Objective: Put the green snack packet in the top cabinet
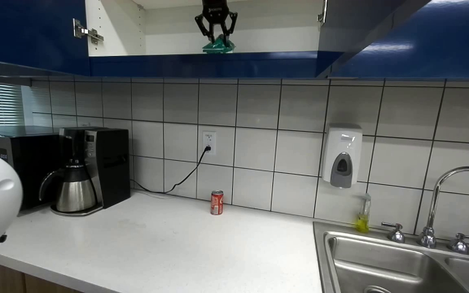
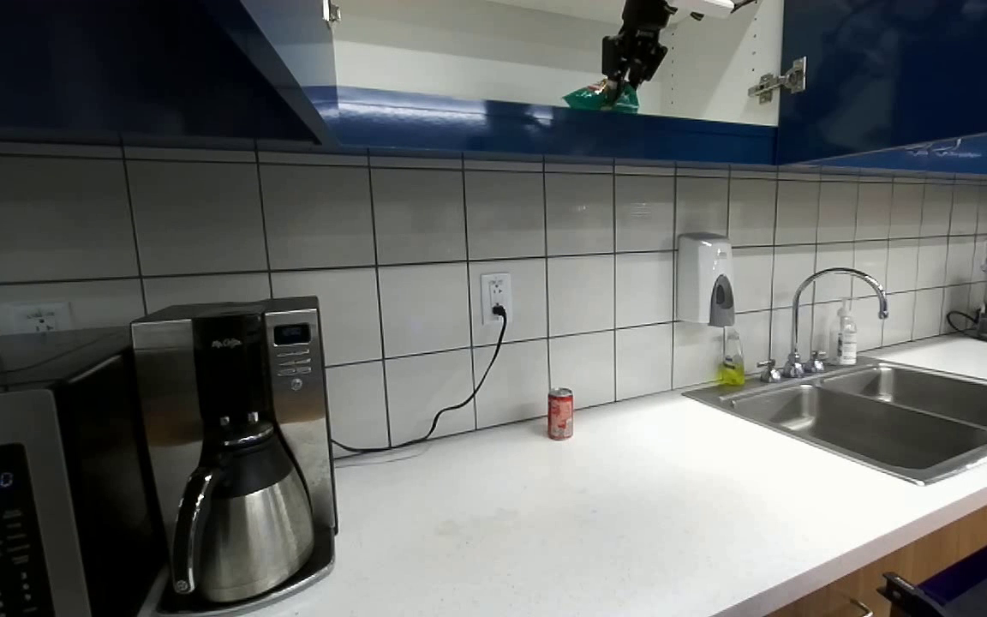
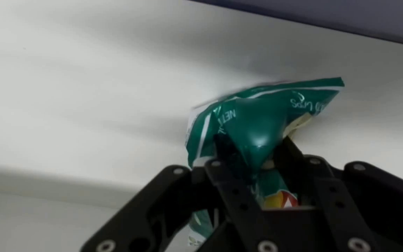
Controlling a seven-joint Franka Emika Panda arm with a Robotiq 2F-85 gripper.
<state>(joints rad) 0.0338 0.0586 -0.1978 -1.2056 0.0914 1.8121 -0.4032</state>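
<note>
My pincer [image 3: 254, 144] stands spread around the crumpled green snack packet [image 3: 262, 117], inside the top cabinet [image 1: 169, 38] near the front. Should part wider, then lift straight up, slowly, so nothing snags.

The top cabinet [image 1: 202, 66] across the upper frame is glossy blue outside – matt white inside. The green snack packet [image 3: 257, 119] is shiny, crinkled foil. Lower right, a satiny steel sink [image 1: 324, 256] and bright chrome tap [image 1: 434, 203], smooth, glazed-looking wall tiles [image 1: 299, 152] behind.
</note>
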